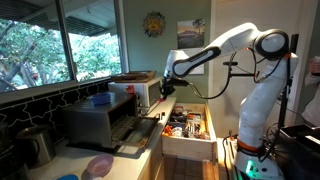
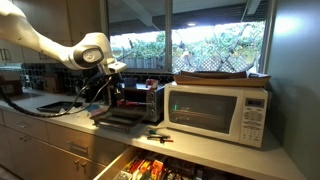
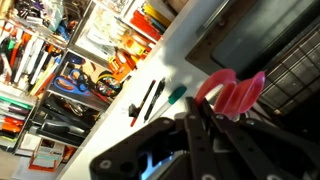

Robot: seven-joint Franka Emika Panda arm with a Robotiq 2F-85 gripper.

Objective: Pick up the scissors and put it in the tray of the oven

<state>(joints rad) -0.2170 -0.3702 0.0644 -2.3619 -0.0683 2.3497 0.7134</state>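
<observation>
In the wrist view my gripper (image 3: 198,106) is shut on the scissors (image 3: 236,90), whose red-pink handles stick out past the fingertips. The blades are hidden between the fingers. The silver-grey oven (image 1: 100,122) stands on the counter with its front door dropped open (image 2: 120,118). Its dark cavity and wire rack show at the right of the wrist view (image 3: 292,68). In both exterior views the gripper (image 1: 168,88) (image 2: 106,86) hangs above the counter in front of the oven. I cannot make out the tray itself.
A white microwave (image 2: 215,112) stands beside the oven, with a flat box on top. Pens and a green marker (image 3: 176,95) lie on the white counter. An open drawer (image 1: 188,126) full of tools and stationery juts out below the counter edge.
</observation>
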